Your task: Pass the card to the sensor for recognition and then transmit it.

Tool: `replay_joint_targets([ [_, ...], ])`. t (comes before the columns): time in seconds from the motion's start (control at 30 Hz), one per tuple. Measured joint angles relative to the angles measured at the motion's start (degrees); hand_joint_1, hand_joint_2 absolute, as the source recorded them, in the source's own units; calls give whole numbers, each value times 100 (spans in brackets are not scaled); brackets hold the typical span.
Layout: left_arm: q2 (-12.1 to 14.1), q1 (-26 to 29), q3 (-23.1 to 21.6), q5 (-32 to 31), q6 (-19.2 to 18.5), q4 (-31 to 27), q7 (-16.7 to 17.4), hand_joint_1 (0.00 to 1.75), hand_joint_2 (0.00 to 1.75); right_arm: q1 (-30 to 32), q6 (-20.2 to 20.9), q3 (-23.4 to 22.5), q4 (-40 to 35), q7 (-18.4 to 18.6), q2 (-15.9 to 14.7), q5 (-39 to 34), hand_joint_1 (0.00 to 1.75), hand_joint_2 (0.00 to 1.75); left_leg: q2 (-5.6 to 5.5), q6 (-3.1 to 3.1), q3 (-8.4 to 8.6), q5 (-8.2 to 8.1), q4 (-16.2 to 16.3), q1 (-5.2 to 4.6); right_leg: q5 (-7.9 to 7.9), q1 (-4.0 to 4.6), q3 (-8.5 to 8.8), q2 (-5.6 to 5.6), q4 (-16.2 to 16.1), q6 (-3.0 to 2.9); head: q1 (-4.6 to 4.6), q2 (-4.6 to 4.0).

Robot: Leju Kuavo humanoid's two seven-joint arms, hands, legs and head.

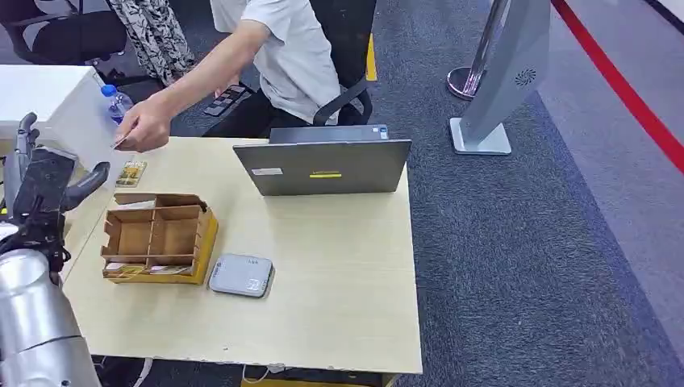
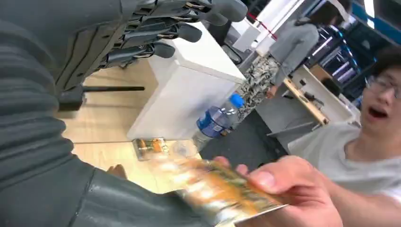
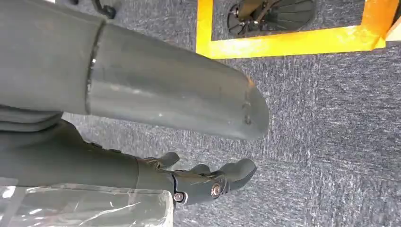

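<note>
A person's hand (image 1: pixel 145 125) holds out a card (image 1: pixel 121 139) over the table's far left corner. It reaches toward my left hand (image 1: pixel 44 185), which is raised at the table's left edge with fingers spread and thumb out, holding nothing. In the left wrist view the blurred gold card (image 2: pixel 222 194) sits in the person's fingers (image 2: pixel 283 189), just beside my thumb (image 2: pixel 118 203). A second card (image 1: pixel 131 173) lies flat on the table. The grey sensor pad (image 1: pixel 242 275) lies right of a cardboard divider box (image 1: pixel 157 238). My right hand (image 3: pixel 203 182) hangs over carpet with nothing in it.
A grey laptop (image 1: pixel 327 165) stands open at the table's far edge, its back toward me. The person sits behind it on an office chair. A water bottle (image 1: pixel 117 101) stands by a white cabinet (image 1: pixel 48 93) at the far left. A grey kiosk stand (image 1: pixel 500 89) is on the carpet.
</note>
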Motion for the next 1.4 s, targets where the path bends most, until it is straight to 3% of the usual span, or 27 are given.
replay_joint_targets([
  [0.1, 55, -191, -382, -411, -57, -35, 264, 0, 175, -21, -2, 7, 0, 37, 2, 125, 0, 0, 0, 0, 0, 0, 0, 0, 1, 0, 0, 0, 0, 1, 0, 0],
  [0.13, 79, -251, -520, -542, -74, -48, 356, 42, 175, -28, -4, 11, 0, 55, 4, 164, 0, 0, 0, 0, 0, 0, 0, 0, 1, 0, 0, 1, 0, 1, 2, 0],
  [0.17, 92, -309, -633, -691, -92, -50, 454, 175, 175, -32, -4, 13, 0, 74, 6, 203, 0, 0, 0, 0, 0, 0, 0, 0, 2, 0, 0, 0, 0, 2, 0, 0],
  [0.37, 194, -733, -1489, -1567, -160, -41, 1060, 175, 175, -45, -7, 42, 4, 189, 22, 542, 0, 0, -2, -1, -8, 7, 12, 3, 7, 2, -17, -1, 0, -1, -4, 0],
  [0.47, 372, -1209, -2617, -3410, -186, 18, 2377, 175, 175, -57, -7, 55, 15, 507, 35, 1397, 0, 0, -24, 8, -35, 18, 11, 2, 14, 7, -18, -25, 1, 4, 9, 0],
  [0.53, 428, -1339, -3010, -4160, -153, 48, 2677, 175, 175, -54, -7, 77, 33, 581, 46, 1565, 0, 0, 2, 8, -31, 18, 11, 0, 22, 5, -22, -7, 1, 2, 0, 0],
  [0.73, 516, -1539, -3586, -4154, -118, 162, 2740, 175, 175, -1, -4, 149, 87, 669, 59, 1678, 0, 0, 3, 8, -33, 18, 11, 1, 22, 5, -28, -1, 1, 2, 4, 0],
  [0.93, 551, -1602, -3792, -4124, -72, 192, 2740, 175, 175, 1, 4, 188, 111, 704, 63, 1792, 0, 0, 1, 8, -34, 18, 11, 1, 22, 4, -29, -1, 1, 2, 2, 0],
  [1.1, 549, -1559, -3859, -4060, 326, 168, 2550, 175, 175, 2, 9, 190, 118, 736, 77, 1893, 0, 0, 2, 8, -34, 19, 11, 1, 22, 4, -29, 0, 1, 2, 4, 0],
  [1.23, 531, -1205, -3949, -3960, 621, -246, 2294, 175, 175, 29, -46, 190, 129, 736, 98, 1897, 0, 0, 2, 8, -34, 18, 11, 0, 22, 4, -29, 0, 1, 3, 0, 0],
  [1.4, 546, -411, -4299, -3929, 785, -1256, 2054, 175, 175, 76, -133, 168, 142, 736, 138, 1869, 0, 0, 5, 13, -36, 7, 9, -4, 18, 0, -29, 2, 0, 5, -2, 0],
])
